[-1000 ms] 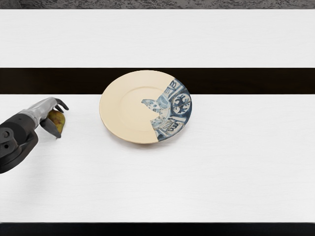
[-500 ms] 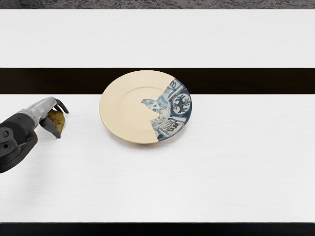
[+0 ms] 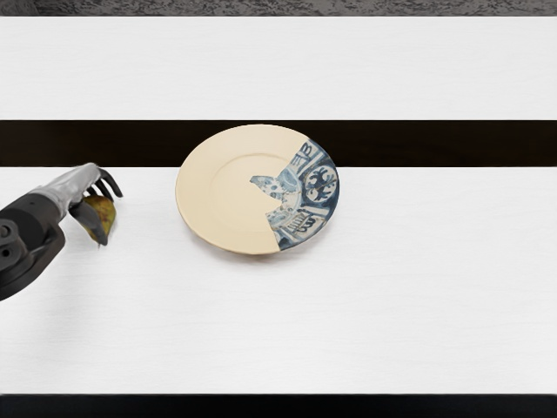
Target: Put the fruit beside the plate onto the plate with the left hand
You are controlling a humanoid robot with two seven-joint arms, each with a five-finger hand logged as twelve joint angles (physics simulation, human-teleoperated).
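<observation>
A small yellow-green fruit [image 3: 105, 212] sits at the table's left side, well left of the plate [image 3: 226, 192]. The plate is cream with a blue-and-white patterned wedge on its right, and nothing lies on it. My left hand [image 3: 100, 202] comes in from the left edge, its dark fingers curled over the top of the fruit, much of which still shows below them. A gap of bare table separates the hand from the plate's left rim. The right arm does not show.
The white table [image 3: 392, 287] stretches wide to the right of and in front of the plate. A dark band [image 3: 435, 144] crosses behind the plate, with another white surface beyond it.
The left hand has shifted slightly upward in the picture with its fingers still curled over the fruit. The plate has not moved.
</observation>
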